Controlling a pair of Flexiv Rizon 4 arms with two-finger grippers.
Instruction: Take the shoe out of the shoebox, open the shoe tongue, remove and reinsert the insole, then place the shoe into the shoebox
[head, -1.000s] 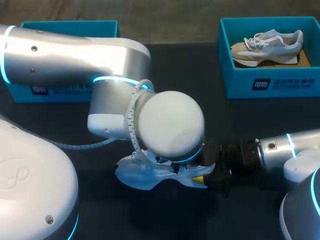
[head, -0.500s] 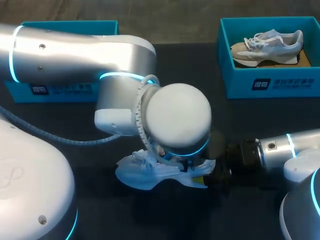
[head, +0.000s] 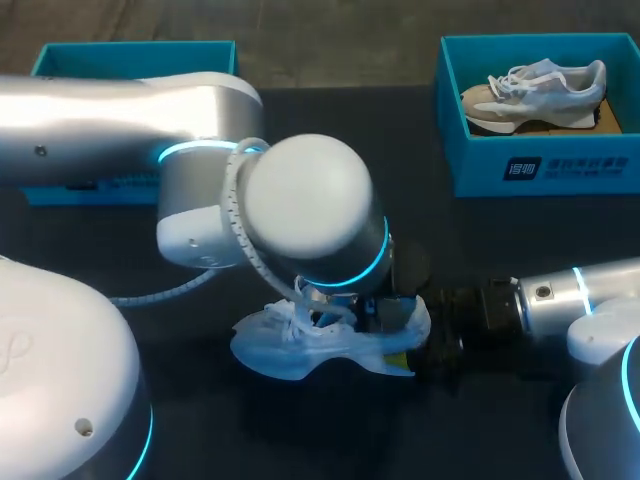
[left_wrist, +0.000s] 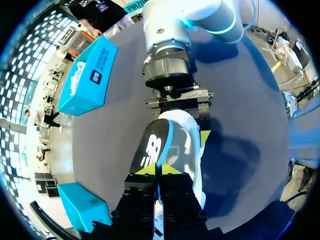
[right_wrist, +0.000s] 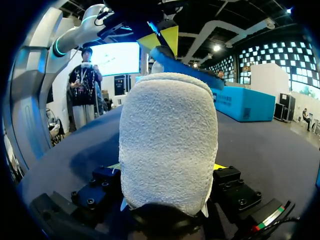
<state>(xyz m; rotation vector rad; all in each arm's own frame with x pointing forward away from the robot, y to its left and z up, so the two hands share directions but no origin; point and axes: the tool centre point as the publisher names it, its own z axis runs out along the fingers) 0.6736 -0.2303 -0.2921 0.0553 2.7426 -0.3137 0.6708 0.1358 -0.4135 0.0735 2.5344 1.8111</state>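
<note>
Insole (left_wrist: 152, 150), likely thin and floppy, sits pinched edge-on in left gripper (left_wrist: 159, 169), while right gripper (right_wrist: 167, 169) clamps the shoe (head: 280, 350) by its padded heel near the middle of the table (head: 400, 230).

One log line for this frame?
left gripper: shut on insole | right gripper: shut on shoe heel | shoe: on table

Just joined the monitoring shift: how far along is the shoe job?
Done: shoe is out on the table, held at the back by the right gripper. In hand: left gripper pinches the insole, lifted up from the shoe. Left: reinsert it, then box the shoe.
</note>
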